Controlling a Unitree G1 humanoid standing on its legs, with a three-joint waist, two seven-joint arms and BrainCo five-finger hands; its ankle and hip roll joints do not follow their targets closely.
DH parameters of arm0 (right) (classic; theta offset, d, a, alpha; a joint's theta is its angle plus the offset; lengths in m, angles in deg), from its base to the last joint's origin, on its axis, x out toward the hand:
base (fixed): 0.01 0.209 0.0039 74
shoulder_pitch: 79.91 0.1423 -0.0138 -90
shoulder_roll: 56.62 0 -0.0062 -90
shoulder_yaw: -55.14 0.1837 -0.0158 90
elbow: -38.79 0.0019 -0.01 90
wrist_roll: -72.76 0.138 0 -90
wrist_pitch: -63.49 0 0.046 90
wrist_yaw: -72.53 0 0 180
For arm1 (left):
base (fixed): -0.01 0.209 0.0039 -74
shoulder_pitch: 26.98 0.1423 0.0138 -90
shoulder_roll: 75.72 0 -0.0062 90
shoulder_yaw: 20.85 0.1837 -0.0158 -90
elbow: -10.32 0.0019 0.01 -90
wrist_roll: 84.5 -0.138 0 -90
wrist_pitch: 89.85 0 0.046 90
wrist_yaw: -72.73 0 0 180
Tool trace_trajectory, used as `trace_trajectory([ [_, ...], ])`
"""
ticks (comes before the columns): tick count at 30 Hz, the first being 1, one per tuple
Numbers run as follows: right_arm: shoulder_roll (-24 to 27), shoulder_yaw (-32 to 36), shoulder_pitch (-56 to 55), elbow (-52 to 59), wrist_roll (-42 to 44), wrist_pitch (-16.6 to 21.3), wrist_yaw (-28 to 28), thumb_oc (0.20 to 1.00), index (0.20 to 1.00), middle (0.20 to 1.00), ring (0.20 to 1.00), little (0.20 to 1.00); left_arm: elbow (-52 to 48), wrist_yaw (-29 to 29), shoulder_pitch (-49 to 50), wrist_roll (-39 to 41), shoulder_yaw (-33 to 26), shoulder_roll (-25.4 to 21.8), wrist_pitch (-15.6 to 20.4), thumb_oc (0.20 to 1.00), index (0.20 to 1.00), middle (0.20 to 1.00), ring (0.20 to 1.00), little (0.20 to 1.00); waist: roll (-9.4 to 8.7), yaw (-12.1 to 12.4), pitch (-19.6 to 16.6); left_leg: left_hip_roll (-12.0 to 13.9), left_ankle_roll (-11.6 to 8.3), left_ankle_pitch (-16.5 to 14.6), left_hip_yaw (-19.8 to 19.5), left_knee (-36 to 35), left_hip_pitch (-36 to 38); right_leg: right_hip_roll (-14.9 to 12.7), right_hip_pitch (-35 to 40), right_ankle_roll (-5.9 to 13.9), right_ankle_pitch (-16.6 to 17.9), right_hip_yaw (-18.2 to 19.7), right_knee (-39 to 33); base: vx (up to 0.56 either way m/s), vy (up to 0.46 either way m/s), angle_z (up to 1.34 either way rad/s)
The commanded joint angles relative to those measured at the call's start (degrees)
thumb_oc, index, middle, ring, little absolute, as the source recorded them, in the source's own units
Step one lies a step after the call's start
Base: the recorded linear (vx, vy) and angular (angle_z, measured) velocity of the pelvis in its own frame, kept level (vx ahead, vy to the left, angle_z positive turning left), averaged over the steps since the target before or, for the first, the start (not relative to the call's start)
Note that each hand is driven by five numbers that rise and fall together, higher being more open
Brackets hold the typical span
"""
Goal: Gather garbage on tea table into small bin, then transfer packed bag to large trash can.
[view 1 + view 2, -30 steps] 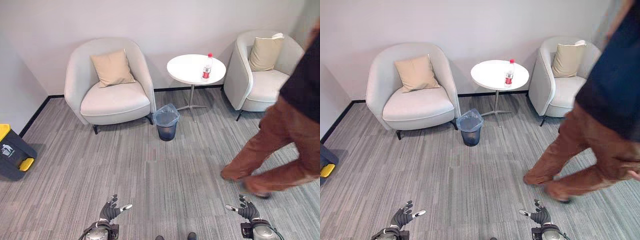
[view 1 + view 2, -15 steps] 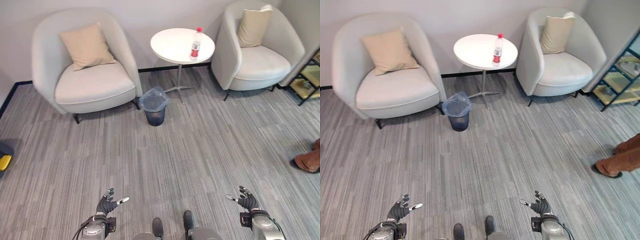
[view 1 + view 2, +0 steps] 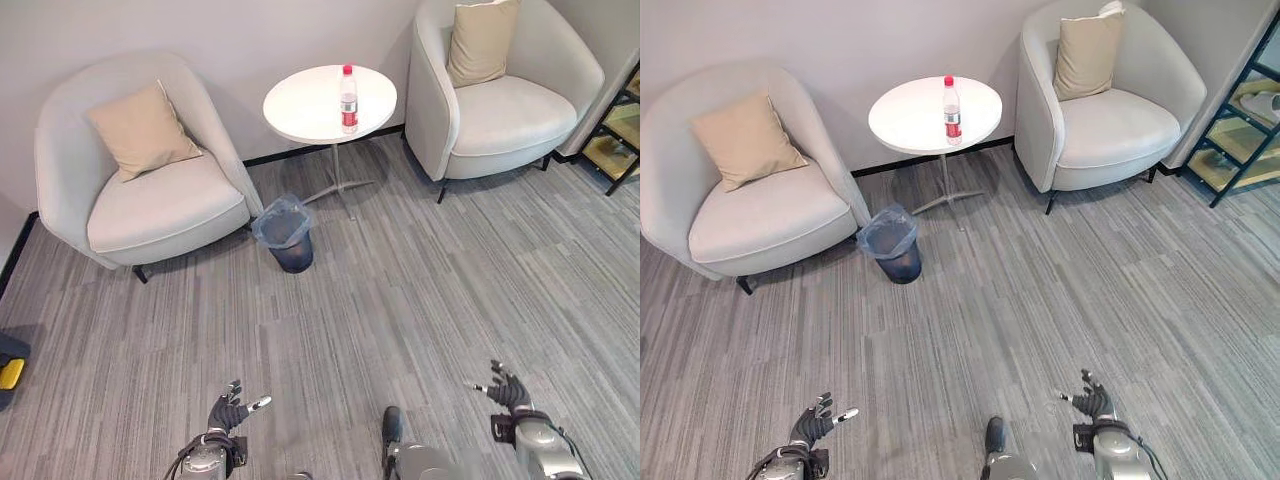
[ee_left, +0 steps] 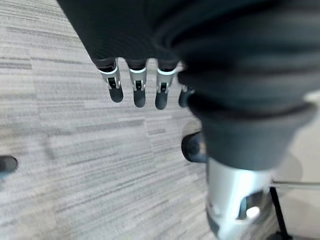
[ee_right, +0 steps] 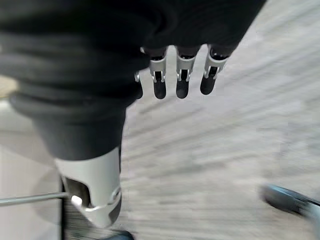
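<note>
1. Grey striped carpet (image 3: 420, 300) covers the floor of a lounge corner, where a round white tabletop (image 3: 330, 103) is flanked by two pale armchairs (image 3: 150, 190), one on each side, each holding a beige cushion (image 3: 143, 130).
2. On the tabletop, toward its side nearer the other armchair (image 3: 505, 100), a plastic bottle (image 3: 348, 100) with a red cap is seen; it is the sole piece of garbage visible there.
3. Beside the tabletop's pedestal, on the floor, the small bin (image 3: 285, 233) is placed, lined with a clear bag.
4. The left hand (image 3: 232, 412) and the right hand (image 3: 507, 392) are held low, well apart from the tabletop, with fingers straight and spread; nothing is held by either.
5. The step in hand is judged to be the approach: the tabletop should be closed on squarely until the bottle is within reach, with the small bin kept clear of the path.
6. The bottle stands upright, its long axis vertical and the cap pointing up; a sideways grasp around the body is therefore advised, so that it is not toppled.
</note>
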Motion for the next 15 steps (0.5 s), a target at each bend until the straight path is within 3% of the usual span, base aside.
trace_trajectory([
  [1,0.6,0.1,-0.2,0.8,1.2,2.2,0.3,1.000,1.000,1.000,1.000,1.000,-1.8,0.7,-2.6,0.5,1.9,-2.1,1.4,1.000,1.000,1.000,1.000,1.000,-2.11,0.3,-0.5,-3.4,-0.05,-1.4,1.3,5.8,-1.0,-2.2,-0.1,3.00,-6.5,2.5,2.6,0.15,-0.152,0.25],
  [5,0.9,0.0,-0.3,0.3,1.7,1.9,0.1,1.000,1.000,1.000,1.000,1.000,-2.2,1.3,-3.6,-0.1,3.8,-2.2,1.1,1.000,1.000,1.000,1.000,1.000,-3.40,0.9,0.2,-5.4,2.11,-4.6,1.5,3.3,-6.3,-2.6,1.9,3.02,-7.9,2.8,1.6,0.16,-0.092,-0.02],
  [6,1.0,0.0,-0.8,0.5,1.7,1.9,-0.2,1.000,1.000,1.000,1.000,1.000,-2.9,1.9,-3.7,-0.9,4.5,-2.6,0.9,1.000,1.000,1.000,1.000,1.000,-3.81,1.3,0.3,-6.6,2.77,-4.9,2.2,-0.5,-9.6,-2.6,2.9,3.19,-8.6,3.0,1.3,0.21,-0.046,0.11],
  [10,0.5,-0.7,-0.9,-0.1,1.5,1.7,0.1,1.000,1.000,1.000,1.000,1.000,-3.0,1.8,-3.2,-1.5,4.5,-2.8,0.6,1.000,1.000,1.000,1.000,1.000,-3.24,3.2,0.7,-7.1,1.85,3.1,2.8,-9.8,-14.7,-0.4,6.4,3.34,-10.6,4.2,1.0,0.28,-0.023,0.04],
  [15,-0.4,-1.5,-1.0,-0.6,0.9,1.2,0.3,1.000,1.000,1.000,1.000,1.000,-3.2,1.3,-2.2,-1.3,3.6,-2.9,0.4,1.000,1.000,1.000,1.000,1.000,-3.26,5.0,0.5,-6.9,1.47,5.8,3.8,-15.5,-17.5,0.6,10.2,3.49,-13.2,6.7,1.4,0.32,0.057,-0.12],
])
